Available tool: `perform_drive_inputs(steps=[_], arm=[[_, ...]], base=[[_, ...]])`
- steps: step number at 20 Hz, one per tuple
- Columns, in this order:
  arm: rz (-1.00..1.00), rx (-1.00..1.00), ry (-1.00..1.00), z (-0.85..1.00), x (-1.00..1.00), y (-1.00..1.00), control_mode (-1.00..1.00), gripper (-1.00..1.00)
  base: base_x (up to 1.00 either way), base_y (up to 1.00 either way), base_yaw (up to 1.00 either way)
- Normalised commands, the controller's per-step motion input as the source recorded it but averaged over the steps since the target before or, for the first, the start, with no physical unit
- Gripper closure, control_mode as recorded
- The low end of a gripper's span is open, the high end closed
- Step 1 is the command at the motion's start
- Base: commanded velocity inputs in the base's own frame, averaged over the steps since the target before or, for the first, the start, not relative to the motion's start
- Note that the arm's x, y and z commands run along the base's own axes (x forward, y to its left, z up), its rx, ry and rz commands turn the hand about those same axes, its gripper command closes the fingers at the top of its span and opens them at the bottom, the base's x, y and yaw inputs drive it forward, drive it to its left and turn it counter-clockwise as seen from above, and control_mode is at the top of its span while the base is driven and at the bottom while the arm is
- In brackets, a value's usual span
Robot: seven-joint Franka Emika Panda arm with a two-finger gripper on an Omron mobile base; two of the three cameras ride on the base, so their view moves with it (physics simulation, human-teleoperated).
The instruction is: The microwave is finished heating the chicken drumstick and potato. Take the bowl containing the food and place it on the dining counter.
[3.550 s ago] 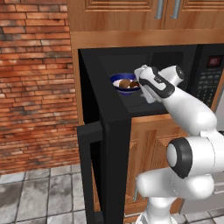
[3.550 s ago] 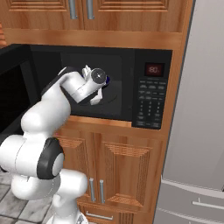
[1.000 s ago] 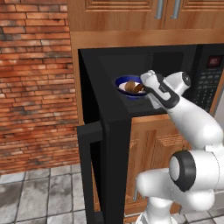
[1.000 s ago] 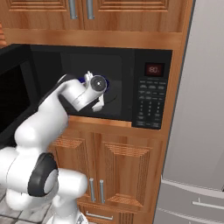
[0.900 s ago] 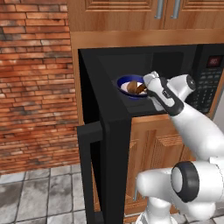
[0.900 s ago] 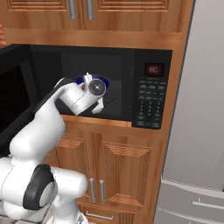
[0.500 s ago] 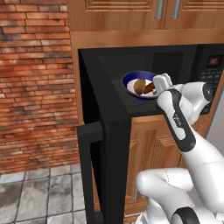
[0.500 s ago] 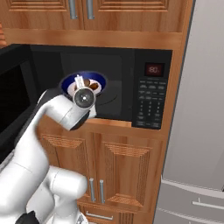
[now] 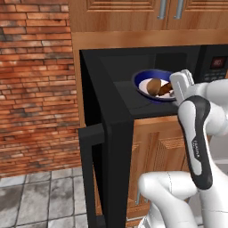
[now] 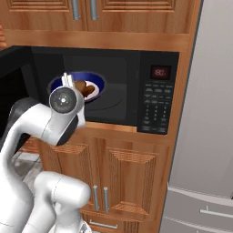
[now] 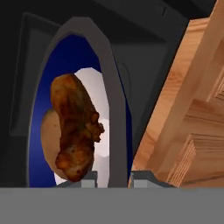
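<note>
The bowl [image 9: 153,85], dark blue outside and white inside, is raised and tilted at the mouth of the black microwave [image 10: 136,91], whose door [image 9: 111,173] hangs wide open. In the bowl lie the orange-brown drumstick [image 11: 76,127] and, against it, the rounder tan potato [image 9: 153,86].
</note>
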Motion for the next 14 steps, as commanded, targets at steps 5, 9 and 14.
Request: perform_drive_inputs(steps=[5, 9, 14], arm=[[0.00, -0.01, 0.13, 0.15, -0.93, -0.22, -1.00, 1.00], [0.00, 0.00, 0.01, 0.00, -0.15, 0.00, -1.00, 1.00], [0.00, 0.00, 0.00, 0.00, -0.03, 0.00, -1.00, 1.00]], base=[[0.00, 0.00, 0.00], [0.00, 0.00, 0.00], [0.00, 0.00, 0.00]])
